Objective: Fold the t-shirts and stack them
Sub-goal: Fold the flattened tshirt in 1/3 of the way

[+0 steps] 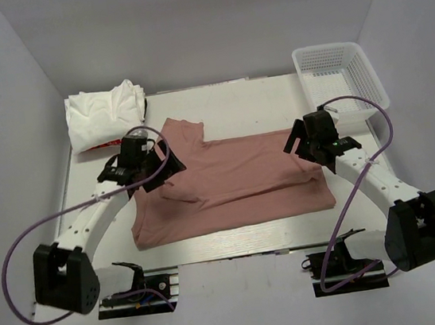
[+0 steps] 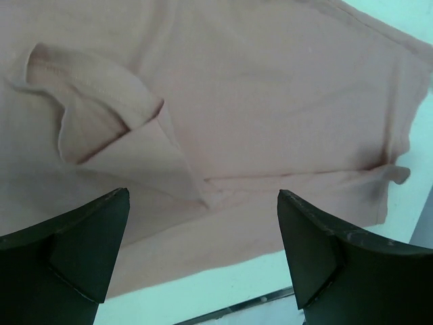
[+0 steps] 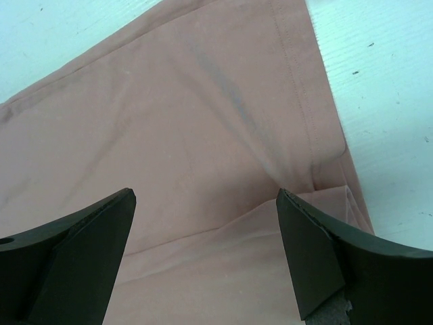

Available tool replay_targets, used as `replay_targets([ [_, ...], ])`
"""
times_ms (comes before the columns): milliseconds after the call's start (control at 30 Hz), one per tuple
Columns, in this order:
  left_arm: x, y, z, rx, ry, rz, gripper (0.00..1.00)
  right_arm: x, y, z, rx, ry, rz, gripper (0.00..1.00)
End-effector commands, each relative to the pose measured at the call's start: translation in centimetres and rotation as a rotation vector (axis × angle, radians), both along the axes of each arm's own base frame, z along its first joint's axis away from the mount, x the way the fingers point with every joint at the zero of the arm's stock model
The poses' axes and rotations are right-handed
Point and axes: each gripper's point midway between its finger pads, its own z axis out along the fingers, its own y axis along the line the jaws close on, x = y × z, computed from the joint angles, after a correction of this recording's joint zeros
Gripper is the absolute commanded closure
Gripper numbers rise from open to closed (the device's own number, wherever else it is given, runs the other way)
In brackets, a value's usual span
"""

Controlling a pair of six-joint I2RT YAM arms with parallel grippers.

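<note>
The dusty pink t-shirt (image 1: 236,180) lies spread flat in the middle of the table, plain side up, with a sleeve folded in at its left. It fills the left wrist view (image 2: 257,101) and the right wrist view (image 3: 203,135). A pile of white t-shirts (image 1: 105,113), one with red print, sits at the back left. My left gripper (image 1: 158,170) hovers open and empty over the shirt's left part. My right gripper (image 1: 301,142) hovers open and empty over the shirt's right edge.
A white plastic mesh basket (image 1: 340,78) stands at the back right. Grey walls close in the table on the left, right and back. Purple cables loop beside both arms.
</note>
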Motion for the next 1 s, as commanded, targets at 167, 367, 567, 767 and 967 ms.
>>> replay_targets([
  [167, -3.5, 1.2, -4.7, 0.057, 0.141, 0.032, 0.0, -0.5, -0.1, -0.1, -0.018, 0.009, 0.03, 0.1],
  [367, -2.3, 0.7, -6.9, 0.084, 0.174, 0.021, 0.0, -1.1, -0.3, -0.3, -0.02, 0.008, 0.041, 0.1],
  [567, -2.2, -0.2, -9.3, 0.095, 0.221, -0.006, 0.0, -1.2, -0.3, -0.4, -0.018, -0.001, 0.033, 0.1],
  [767, 1.3, -1.9, -8.4, 0.073, 0.174, -0.008, 0.0, -1.1, -0.1, -0.6, -0.008, 0.009, 0.038, 0.1],
  [967, 5.8, -3.9, -7.5, 0.053, 0.124, -0.031, 0.0, -1.1, -0.1, -0.7, -0.012, 0.013, 0.039, 0.1],
])
